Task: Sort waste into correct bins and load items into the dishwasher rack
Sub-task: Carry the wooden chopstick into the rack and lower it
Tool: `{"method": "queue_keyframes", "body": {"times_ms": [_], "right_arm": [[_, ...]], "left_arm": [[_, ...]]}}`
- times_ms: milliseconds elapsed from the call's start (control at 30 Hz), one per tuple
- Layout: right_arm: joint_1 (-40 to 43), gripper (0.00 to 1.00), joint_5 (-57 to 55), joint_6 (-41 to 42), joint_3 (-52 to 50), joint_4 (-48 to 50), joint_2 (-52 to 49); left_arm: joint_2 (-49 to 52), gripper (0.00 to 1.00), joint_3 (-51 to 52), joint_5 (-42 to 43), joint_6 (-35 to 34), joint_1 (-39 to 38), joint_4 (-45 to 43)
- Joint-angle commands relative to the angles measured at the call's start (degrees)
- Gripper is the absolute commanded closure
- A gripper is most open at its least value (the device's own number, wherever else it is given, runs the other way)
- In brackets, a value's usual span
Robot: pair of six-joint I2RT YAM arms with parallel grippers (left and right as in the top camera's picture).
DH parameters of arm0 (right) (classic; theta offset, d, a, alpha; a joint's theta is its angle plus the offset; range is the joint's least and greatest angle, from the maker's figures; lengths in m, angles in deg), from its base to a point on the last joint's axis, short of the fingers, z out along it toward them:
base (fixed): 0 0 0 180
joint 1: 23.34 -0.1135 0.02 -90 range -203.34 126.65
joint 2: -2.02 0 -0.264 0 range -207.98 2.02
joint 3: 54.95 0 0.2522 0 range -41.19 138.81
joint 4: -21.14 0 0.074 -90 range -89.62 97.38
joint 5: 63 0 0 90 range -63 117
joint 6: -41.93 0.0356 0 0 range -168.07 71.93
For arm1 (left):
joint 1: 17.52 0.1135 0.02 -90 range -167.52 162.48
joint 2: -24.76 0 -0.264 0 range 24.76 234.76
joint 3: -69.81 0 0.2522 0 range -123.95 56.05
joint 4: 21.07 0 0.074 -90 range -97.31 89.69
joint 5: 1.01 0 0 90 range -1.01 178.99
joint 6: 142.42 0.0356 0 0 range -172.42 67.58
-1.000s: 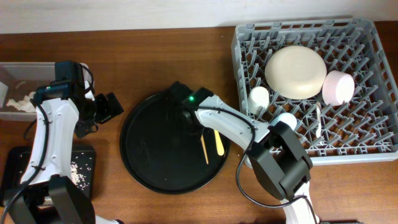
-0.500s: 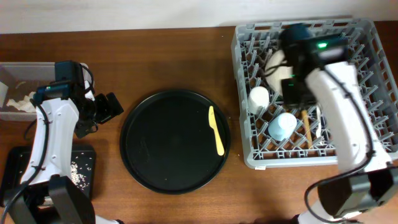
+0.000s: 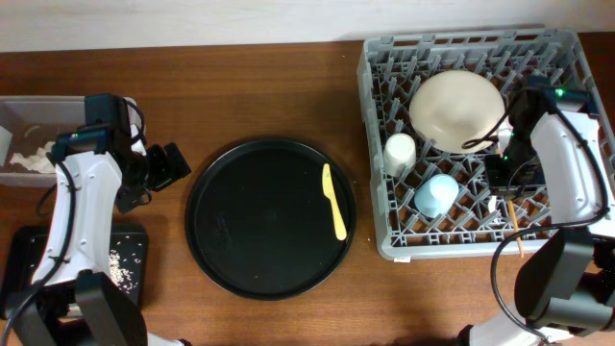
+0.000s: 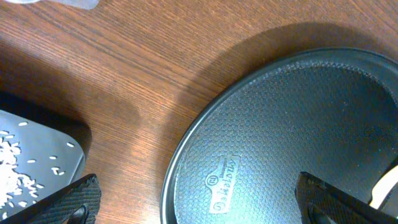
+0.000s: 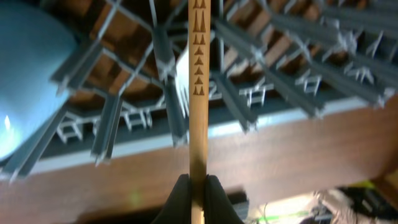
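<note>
The thin wooden stick (image 5: 198, 93) is gripped between the closed fingers of the right gripper (image 5: 198, 190), which is positioned over the right-hand part of the large square grey plastic lattice crate (image 3: 452, 48). From overhead, the stick's lower end is seen projecting past the crate's near wall, over the brown wooden table (image 3: 240, 96). In the wrist view the stick is held in front of the crate's outer rim, with the light blue cup (image 5: 25, 74) off to one side among the pegs. Inside the crate, the large cream plate (image 3: 456, 108) is set toward the far side and the small cream cup (image 3: 399, 151) close to the left wall.

The left gripper (image 3: 171, 165) is held with its jaws spread wide and nothing between them, over bare wood beside the left rim of the round black tray (image 3: 250, 221). The yellow knife (image 3: 333, 202) is laid inside that tray near its right rim; only a narrow strip of table is left between that rim and the crate.

At the table's left edge, the clear rectangular plastic tub (image 3: 38, 101) is seen with crumpled white paper tissues (image 3: 29, 161) in it. Nearer the front, loose white rice grains (image 3: 123, 261) are scattered on the shallow flat black rectangular tray (image 3: 135, 240).
</note>
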Motion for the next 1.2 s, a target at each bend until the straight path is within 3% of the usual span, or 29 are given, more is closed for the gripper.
{"method": "queue_keyframes", "body": {"times_ms": [0,500,700,1167], "right_arm": [[1.5,0.96,-2.6,-1.9,-0.5,1.7,0.7],[3.0,0.96,5.3,0.5,-1.7,-3.3,0.7],[3.0,0.96,3.4,-0.5,-4.4,3.1,0.7],[3.1,0.96,3.6,-0.9,-4.4,6.1,-0.5]], "left_arm": [[-0.4,0.01,-0.4,0.4,-0.1,0.0,0.0],[-0.4,0.01,-0.4,0.4,-0.1,0.0,0.0],[-0.4,0.01,-0.4,0.4,-0.1,0.0,0.0],[-0.4,0.01,-0.4,0.4,-0.1,0.0,0.0]]}}
